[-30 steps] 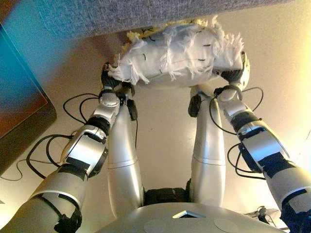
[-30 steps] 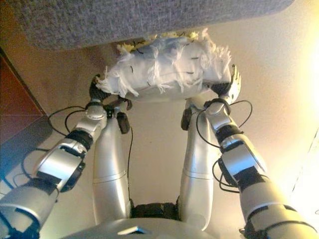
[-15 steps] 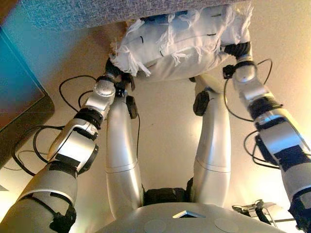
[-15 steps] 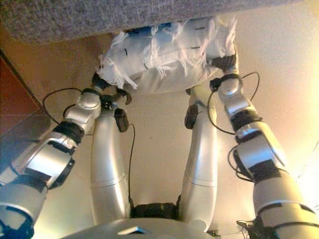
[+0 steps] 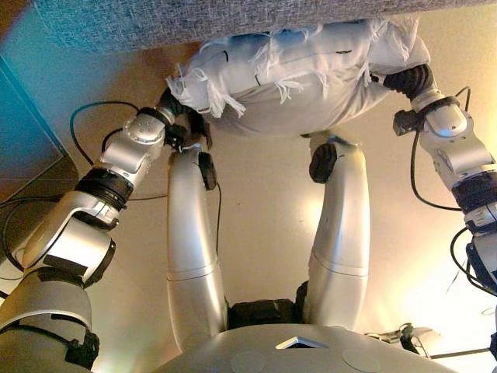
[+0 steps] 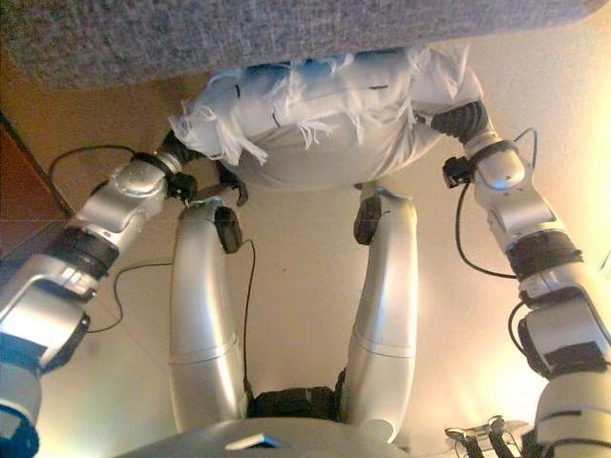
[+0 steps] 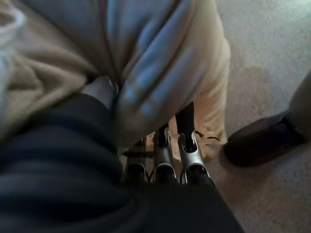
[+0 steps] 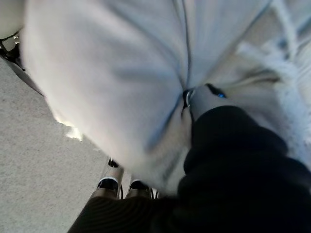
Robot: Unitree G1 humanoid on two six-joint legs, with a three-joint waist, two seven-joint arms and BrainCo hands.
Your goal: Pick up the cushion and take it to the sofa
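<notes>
The white cushion (image 5: 295, 78) with frayed fringes is held up between both hands, its top edge against the front of the grey sofa (image 5: 155, 19). My left hand (image 5: 180, 116) grips its left end and my right hand (image 5: 408, 80) grips its right end. In the left wrist view the thumb (image 7: 99, 90) presses into the cushion (image 7: 160, 73) with the fingers (image 7: 187, 158) under it. In the right wrist view the thumb (image 8: 201, 99) digs into the cushion (image 8: 112, 82) and the fingers (image 8: 112, 182) lie beneath it.
A dark low piece of furniture (image 5: 23, 132) stands at the left. Beige carpet (image 5: 264, 202) lies below the cushion.
Both hands have closed further on the cushion, and it still meets the sofa's edge. The arms have stretched out further.
</notes>
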